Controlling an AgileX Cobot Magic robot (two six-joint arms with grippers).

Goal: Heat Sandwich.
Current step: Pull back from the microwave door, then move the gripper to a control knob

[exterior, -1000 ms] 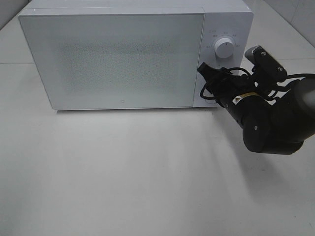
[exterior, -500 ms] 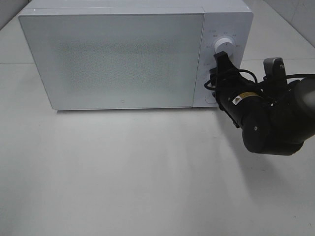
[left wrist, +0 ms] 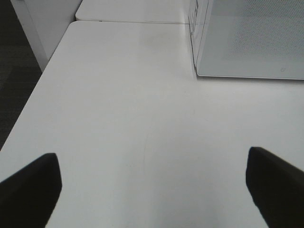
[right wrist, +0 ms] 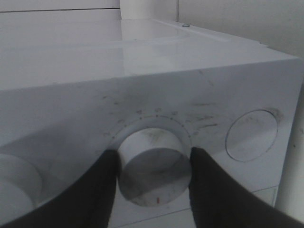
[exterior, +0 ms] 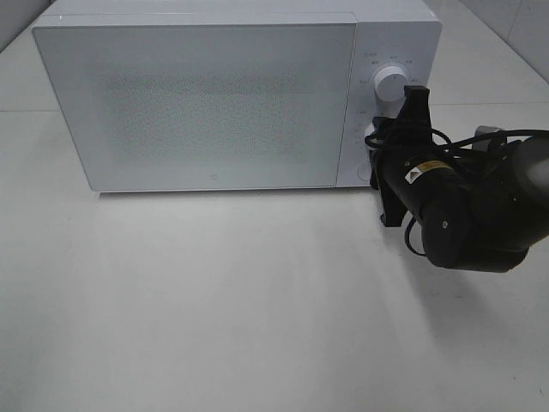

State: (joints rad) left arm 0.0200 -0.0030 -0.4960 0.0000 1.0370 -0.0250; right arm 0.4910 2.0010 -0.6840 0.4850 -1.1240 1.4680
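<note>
Table (exterior: pixel 214 300), shut microwave (exterior: pixel 206 103), right hand (right wrist: pixel 153 159) clasping dial (right wrist: pixel 152 173)

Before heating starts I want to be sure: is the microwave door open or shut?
Shut. In the high view the door lies flush with the control panel, and no gap shows along its edge.

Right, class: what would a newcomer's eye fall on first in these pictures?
First, the big white microwave, door closed, standing at the back of the table in the high view. Next, the black right gripper at its control panel, with fingers clamped on either side of the lower dial. The left gripper hangs wide open over the table, holding nothing.
</note>
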